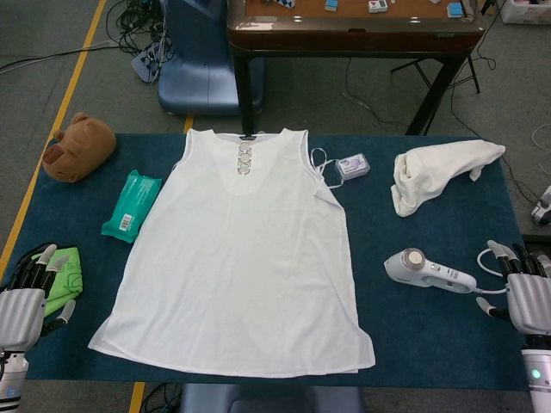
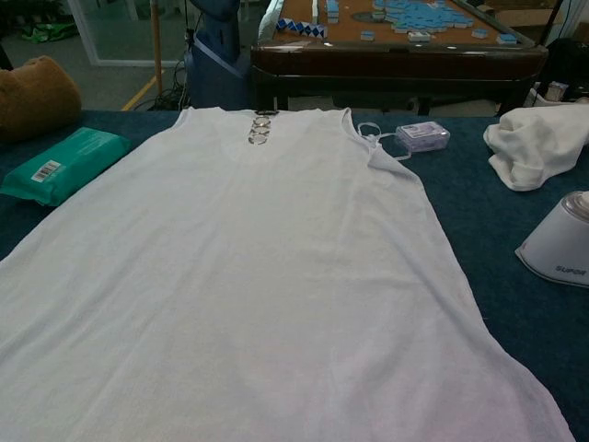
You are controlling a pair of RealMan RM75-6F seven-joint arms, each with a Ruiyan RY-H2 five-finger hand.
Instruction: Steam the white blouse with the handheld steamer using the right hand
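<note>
The white sleeveless blouse point(image 1: 241, 258) lies flat in the middle of the blue table, neckline toward the far side; the chest view shows the blouse point(image 2: 267, 267) filling most of the frame. The white handheld steamer point(image 1: 428, 271) lies on its side to the right of the blouse, its head showing at the right edge of the chest view as the steamer point(image 2: 561, 241). My right hand point(image 1: 525, 292) rests at the table's right edge, just right of the steamer's handle, fingers apart and holding nothing. My left hand point(image 1: 26, 297) sits at the front left corner, fingers apart, empty.
A green wipes pack point(image 1: 132, 205) and a brown plush toy point(image 1: 77, 146) lie left of the blouse. A green cloth point(image 1: 65, 277) sits by my left hand. A crumpled white towel point(image 1: 439, 172) and a small clear box point(image 1: 353, 165) lie at the far right. A wooden table point(image 1: 353, 34) stands behind.
</note>
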